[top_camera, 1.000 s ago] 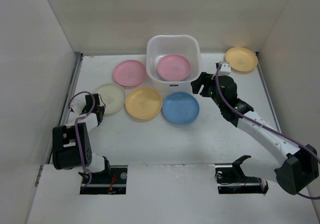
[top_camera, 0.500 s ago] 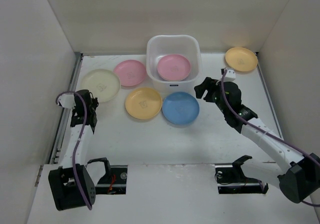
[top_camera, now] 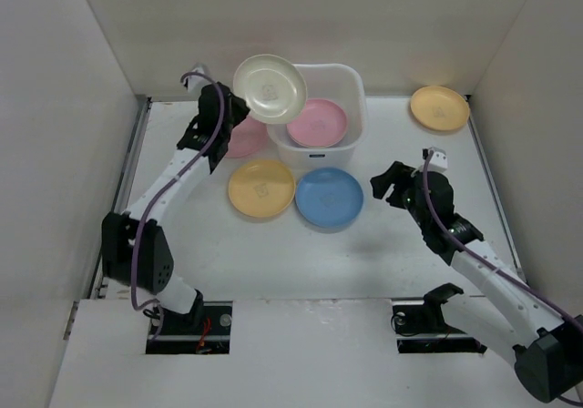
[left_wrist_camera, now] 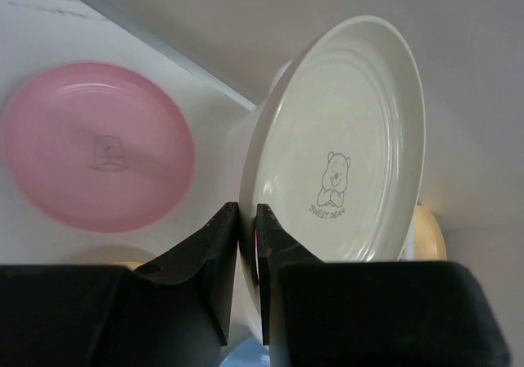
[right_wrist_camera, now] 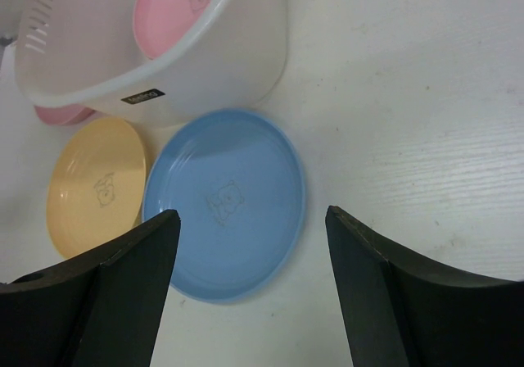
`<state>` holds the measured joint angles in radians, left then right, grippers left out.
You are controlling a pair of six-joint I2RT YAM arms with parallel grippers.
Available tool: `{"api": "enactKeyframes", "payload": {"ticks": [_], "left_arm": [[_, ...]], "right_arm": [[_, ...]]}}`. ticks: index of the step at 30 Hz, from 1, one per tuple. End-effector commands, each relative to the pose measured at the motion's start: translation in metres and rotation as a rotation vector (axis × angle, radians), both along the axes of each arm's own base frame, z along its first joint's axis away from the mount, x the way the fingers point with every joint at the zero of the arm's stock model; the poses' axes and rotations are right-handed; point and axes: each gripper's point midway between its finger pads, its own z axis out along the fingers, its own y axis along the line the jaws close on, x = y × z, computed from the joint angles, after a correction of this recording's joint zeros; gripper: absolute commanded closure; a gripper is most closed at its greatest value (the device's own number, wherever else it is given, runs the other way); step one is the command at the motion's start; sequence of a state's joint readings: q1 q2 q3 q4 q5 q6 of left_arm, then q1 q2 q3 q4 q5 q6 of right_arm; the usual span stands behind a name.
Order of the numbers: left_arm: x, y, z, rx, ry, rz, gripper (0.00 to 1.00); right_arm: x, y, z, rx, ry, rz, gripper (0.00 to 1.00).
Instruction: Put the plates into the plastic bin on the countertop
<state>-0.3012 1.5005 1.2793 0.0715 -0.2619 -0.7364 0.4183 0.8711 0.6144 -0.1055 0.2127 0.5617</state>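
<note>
My left gripper (top_camera: 239,107) is shut on the rim of a cream plate (top_camera: 271,88) and holds it tilted in the air at the left rim of the white plastic bin (top_camera: 351,80). The left wrist view shows the cream plate (left_wrist_camera: 340,146) pinched between the fingers (left_wrist_camera: 214,252). A pink plate (top_camera: 319,122) lies inside the bin. On the countertop (top_camera: 273,253) lie a pink plate (top_camera: 246,141), a yellow-orange plate (top_camera: 260,188), a blue plate (top_camera: 329,196) and another yellow-orange plate (top_camera: 439,107). My right gripper (top_camera: 387,183) is open and empty, right of the blue plate (right_wrist_camera: 225,203).
White walls enclose the countertop on three sides. A grey rail (top_camera: 127,167) runs along the left edge and another (top_camera: 496,189) along the right. The arm bases sit at the near edge.
My left gripper has lifted the cream plate from the left of the countertop up and right to the bin's left rim. My right gripper has drawn back from the bin towards the near right.
</note>
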Motion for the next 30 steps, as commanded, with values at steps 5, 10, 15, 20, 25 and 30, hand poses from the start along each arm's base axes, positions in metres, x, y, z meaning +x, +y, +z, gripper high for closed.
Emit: {"api": "enactKeyframes", "payload": {"ticks": [5,10,15,20,25,30], "left_arm": [[0.054,-0.077,0.017,0.06,-0.086,-0.192,0.88],[0.08,-0.12,0.007,0.091,-0.091,-0.279,0.88],[0.098,-0.14,-0.013,0.155,-0.056,-0.303,0.88],[0.111,-0.154,-0.058,0.219,0.019,-0.335,0.87],[0.117,-0.159,-0.092,0.263,0.072,-0.353,0.86],[0.118,-0.154,-0.095,0.316,0.077,-0.354,0.73]], "right_arm": [[-0.018,-0.008,-0.012,0.019,0.047,-0.03,0.22],[-0.027,-0.007,-0.021,0.022,0.072,-0.023,0.22],[-0.03,-0.008,-0.029,0.009,0.098,-0.024,0.22],[-0.028,-0.004,-0.043,0.0,0.143,-0.014,0.22],[-0.025,-0.002,-0.045,0.003,0.146,-0.014,0.22],[-0.023,-0.001,-0.053,-0.007,0.168,-0.015,0.22]]}}
